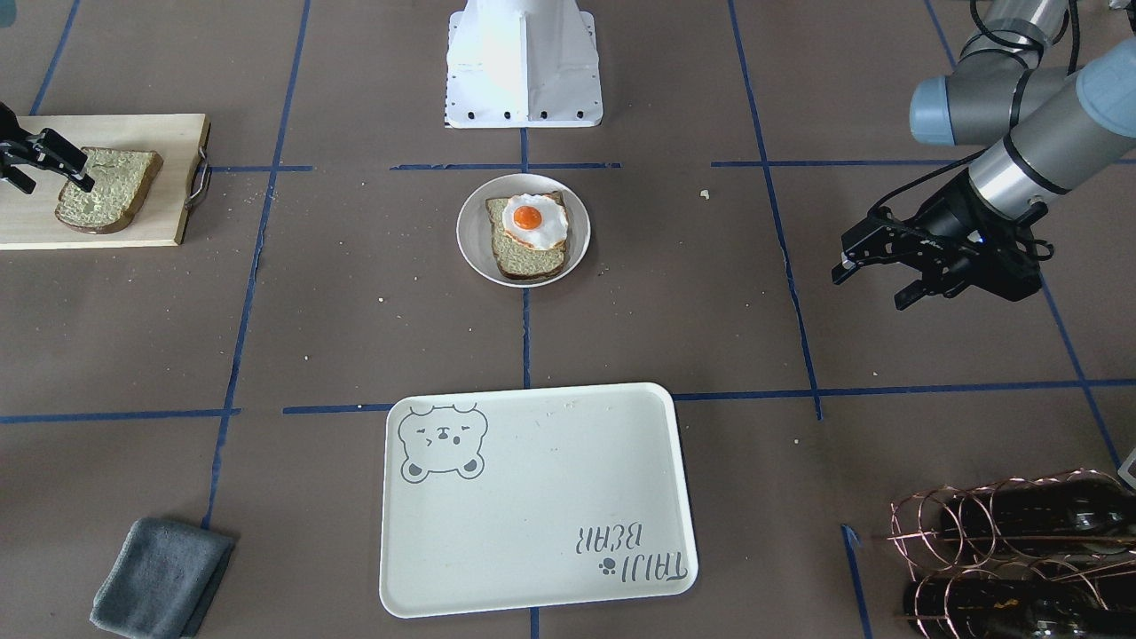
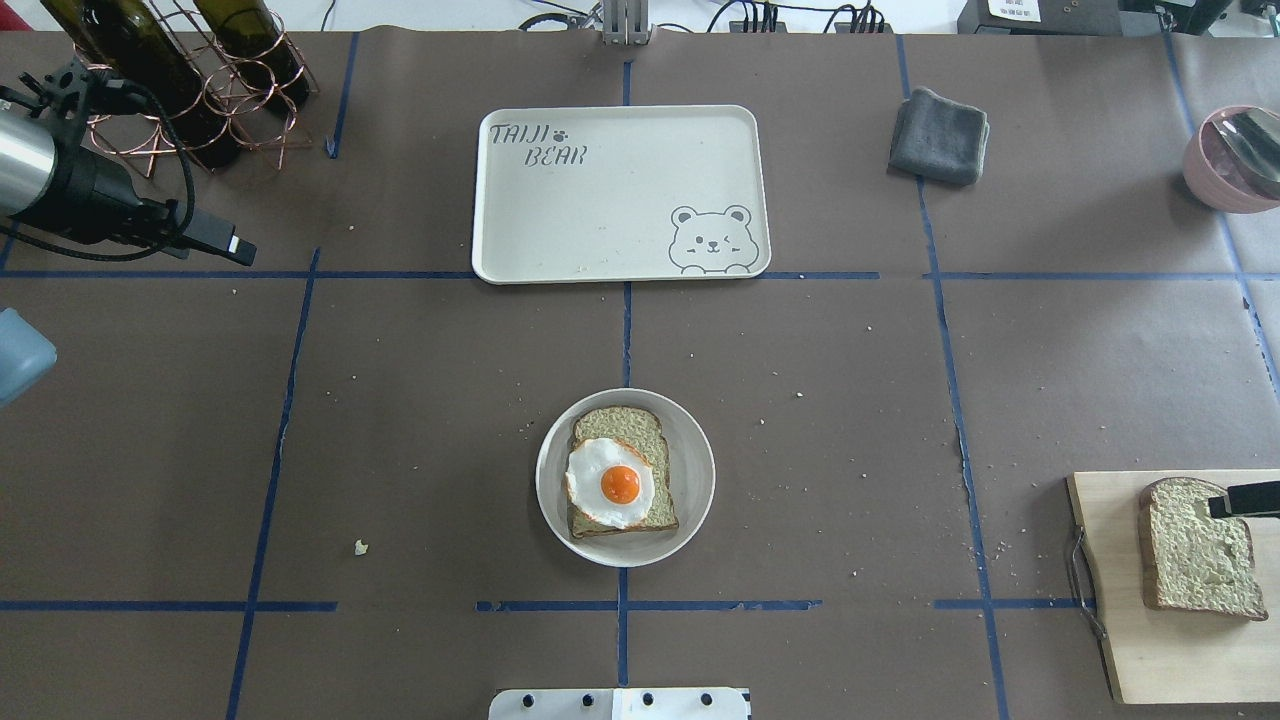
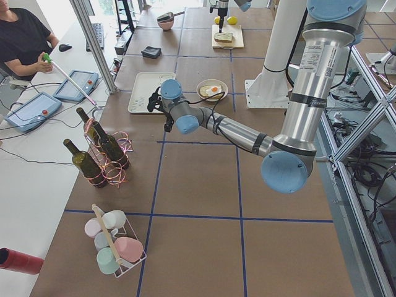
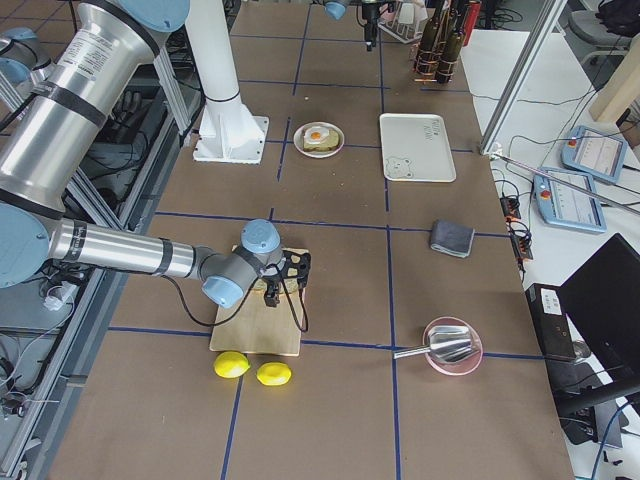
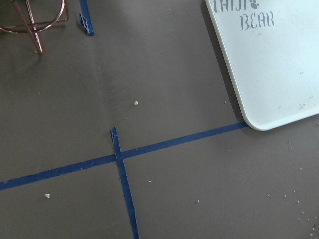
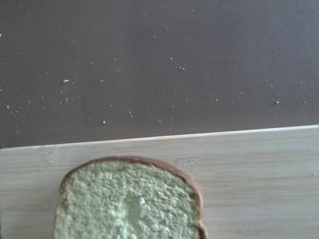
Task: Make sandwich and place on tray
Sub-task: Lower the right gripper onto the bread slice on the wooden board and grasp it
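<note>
One bread slice (image 1: 528,257) lies on a small white plate (image 1: 470,231) at the table's middle, with the fried egg (image 1: 532,220) on top of it; the egg also shows in the overhead view (image 2: 612,482). The second bread slice (image 1: 111,191) lies on a wooden cutting board (image 1: 35,222) and fills the lower part of the right wrist view (image 6: 129,199). My right gripper (image 1: 55,184) is open over that slice's edge and holds nothing. My left gripper (image 1: 870,288) is open and empty, well off to the side. The cream bear tray (image 1: 532,497) holds nothing.
A copper rack of wine bottles (image 2: 180,80) stands beyond my left gripper. A grey folded cloth (image 2: 940,135) lies beside the tray (image 2: 620,190). A pink bowl (image 2: 1230,160) is at the far right edge. Two lemons (image 4: 250,368) lie beside the cutting board.
</note>
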Robot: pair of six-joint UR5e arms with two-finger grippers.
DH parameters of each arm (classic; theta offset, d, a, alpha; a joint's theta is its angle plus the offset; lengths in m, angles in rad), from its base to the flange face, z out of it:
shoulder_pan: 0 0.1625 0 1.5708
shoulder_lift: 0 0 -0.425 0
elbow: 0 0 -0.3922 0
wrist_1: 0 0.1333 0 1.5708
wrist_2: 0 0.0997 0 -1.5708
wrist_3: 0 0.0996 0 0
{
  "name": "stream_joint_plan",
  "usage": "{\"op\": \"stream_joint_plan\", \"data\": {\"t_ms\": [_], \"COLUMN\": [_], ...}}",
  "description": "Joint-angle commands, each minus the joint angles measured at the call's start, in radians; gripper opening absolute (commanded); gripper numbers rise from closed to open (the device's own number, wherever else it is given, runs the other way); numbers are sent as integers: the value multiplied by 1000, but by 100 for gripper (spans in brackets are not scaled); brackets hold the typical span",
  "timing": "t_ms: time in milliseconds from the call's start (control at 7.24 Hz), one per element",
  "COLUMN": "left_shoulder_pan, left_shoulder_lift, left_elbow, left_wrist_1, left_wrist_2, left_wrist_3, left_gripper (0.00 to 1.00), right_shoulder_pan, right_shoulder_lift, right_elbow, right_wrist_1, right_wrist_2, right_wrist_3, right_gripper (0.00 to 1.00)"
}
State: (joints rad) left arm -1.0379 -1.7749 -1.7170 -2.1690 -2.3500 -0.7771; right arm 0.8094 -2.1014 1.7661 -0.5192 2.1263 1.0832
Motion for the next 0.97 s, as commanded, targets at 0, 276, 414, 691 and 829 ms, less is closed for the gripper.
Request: {"op": "stream_joint_plan", "data": {"t_ms": [0, 276, 414, 691, 829], "left_shoulder_pan": [1, 1, 1, 1, 1], "left_shoulder_lift": [0, 2, 2, 5, 6], "left_elbow": [3, 5, 5, 5, 7], "left_wrist_1": [-2, -2, -2, -3, -3], "left_wrist_2": [1, 1, 3, 1, 1], "left_wrist_3": [1, 2, 2, 4, 4], "left_gripper": [100, 100, 100, 100, 100], "right_shoulder_pan": [-18, -33, -38, -50, -56], "right_shoulder_lift": [-34, -32, -26, -17, -17], "right_elbow": [-2, -2, -2, -2, -3], "right_wrist_1": [5, 5, 5, 5, 5], "right_wrist_2": [-6, -3, -3, -3, -2], "right_wrist_3": [3, 3, 4, 6, 6], "right_gripper": [90, 65, 64, 65, 65]}}
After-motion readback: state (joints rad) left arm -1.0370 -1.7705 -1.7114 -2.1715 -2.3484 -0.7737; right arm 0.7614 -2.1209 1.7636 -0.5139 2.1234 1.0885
